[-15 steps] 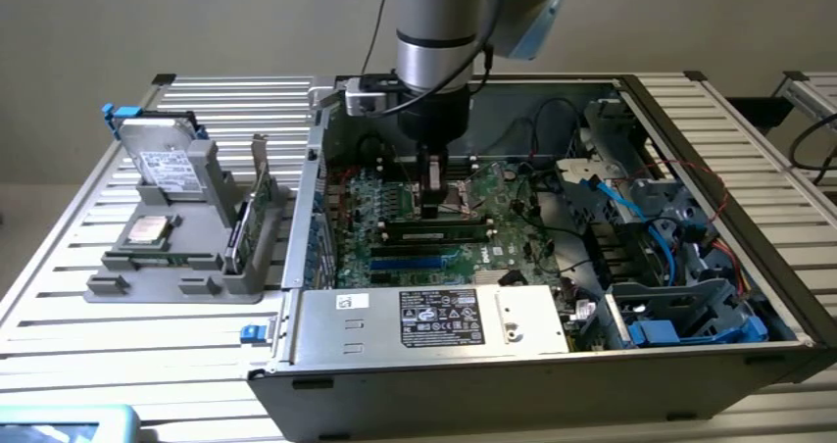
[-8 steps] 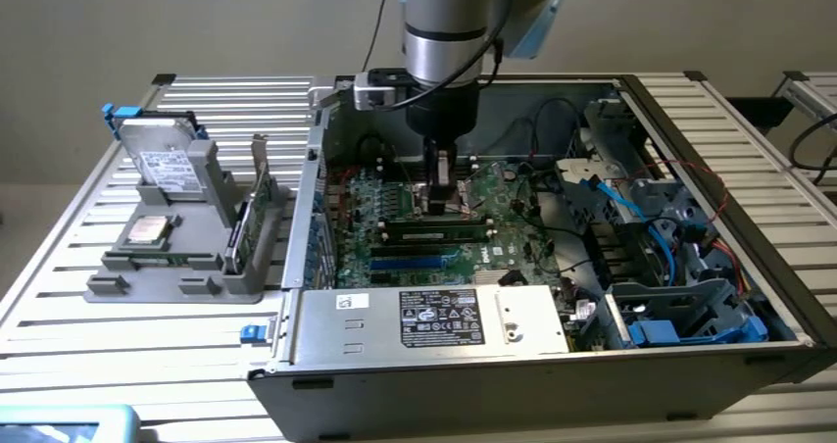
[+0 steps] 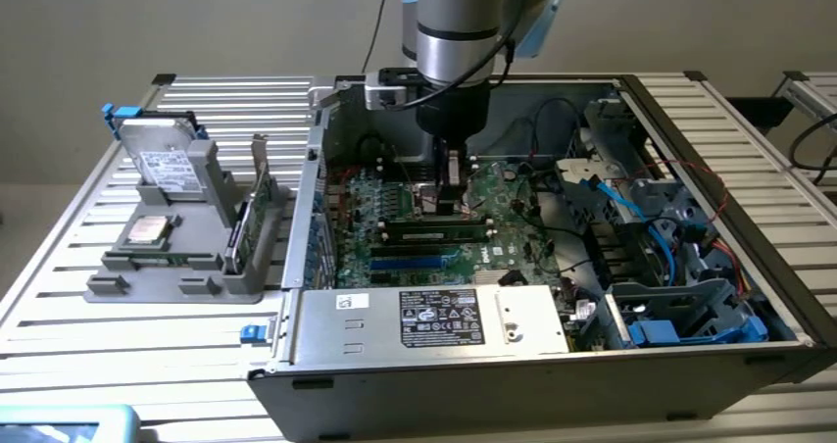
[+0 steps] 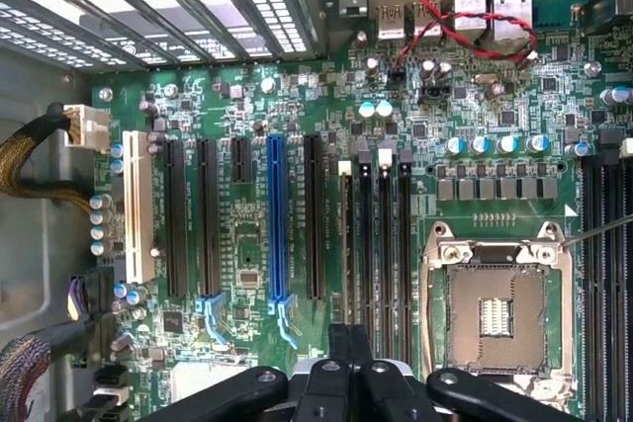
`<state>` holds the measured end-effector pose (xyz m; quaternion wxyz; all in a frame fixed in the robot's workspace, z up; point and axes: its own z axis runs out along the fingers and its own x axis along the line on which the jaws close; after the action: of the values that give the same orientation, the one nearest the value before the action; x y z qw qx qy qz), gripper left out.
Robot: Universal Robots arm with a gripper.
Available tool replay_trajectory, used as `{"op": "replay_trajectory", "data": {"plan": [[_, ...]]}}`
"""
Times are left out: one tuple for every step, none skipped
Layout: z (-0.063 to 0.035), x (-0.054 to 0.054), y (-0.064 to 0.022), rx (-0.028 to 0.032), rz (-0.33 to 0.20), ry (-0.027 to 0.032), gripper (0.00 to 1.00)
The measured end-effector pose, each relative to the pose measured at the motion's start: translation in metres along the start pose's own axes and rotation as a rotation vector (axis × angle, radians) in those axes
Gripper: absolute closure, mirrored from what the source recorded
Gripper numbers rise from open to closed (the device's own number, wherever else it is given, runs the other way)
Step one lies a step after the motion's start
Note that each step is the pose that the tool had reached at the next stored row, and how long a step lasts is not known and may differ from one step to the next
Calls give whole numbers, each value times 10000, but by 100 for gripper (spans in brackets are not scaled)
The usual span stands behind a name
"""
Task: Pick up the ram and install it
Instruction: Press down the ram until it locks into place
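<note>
Hanging inside the open grey metal computer case [image 3: 680, 384], the black two-fingered gripper [image 3: 453, 203] [image 4: 348, 343] is seen at the end of the silver arm [image 3: 458, 17], low over the green motherboard [image 3: 504, 183] [image 4: 475, 126] on the case's floor. In the wrist view its fingertips [image 4: 339, 343] are seen drawn together with nothing visible between them.

The ram [image 3: 438, 234], a thin, long green circuit-board stick with a row of black chips, is seen in the exterior view standing on edge in a long black slot on the motherboard. It lies just beside the gripper, on the side toward the case's silver power-supply box [image 3: 432, 316]. No contact between fingers and stick can be made out; a narrow gap appears to separate them. Blue slots [image 3: 416, 258] are seen between the ram and the power-supply box.

In the wrist view the gripper is placed above a group of long black slots [image 4: 376, 244], with a square metal processor socket [image 4: 495, 313] to one side and a long blue slot [image 4: 278, 214] to the other.

Outside the case, at the exterior view's left, a grey plastic parts holder [image 3: 183, 276] is set on the slatted aluminium table [image 3: 78, 267], carrying a silver hard drive [image 3: 167, 164] and a tall green card with a metal bracket [image 3: 255, 203].
</note>
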<state>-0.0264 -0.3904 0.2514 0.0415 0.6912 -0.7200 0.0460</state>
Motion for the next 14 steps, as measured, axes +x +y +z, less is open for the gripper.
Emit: {"op": "replay_trajectory", "data": {"plan": [[0, 0, 0, 0, 0, 0, 89], [0, 0, 0, 0, 1, -1, 89], [1, 0, 0, 1, 1, -2, 89], [0, 0, 0, 0, 0, -1, 89], [1, 0, 0, 0, 0, -1, 89], [1, 0, 0, 0, 0, -1, 89], [1, 0, 0, 0, 1, -2, 89], [0, 0, 0, -3, 24, -1, 89], [1, 0, 0, -18, 143, 0, 89], [1, 0, -1, -35, 282, 2, 89], [1, 0, 0, -54, 434, 3, 89], [1, 0, 0, -73, 588, 5, 89], [1, 0, 0, -92, 743, 6, 89], [2, 0, 0, -113, 908, 8, 89]]}}
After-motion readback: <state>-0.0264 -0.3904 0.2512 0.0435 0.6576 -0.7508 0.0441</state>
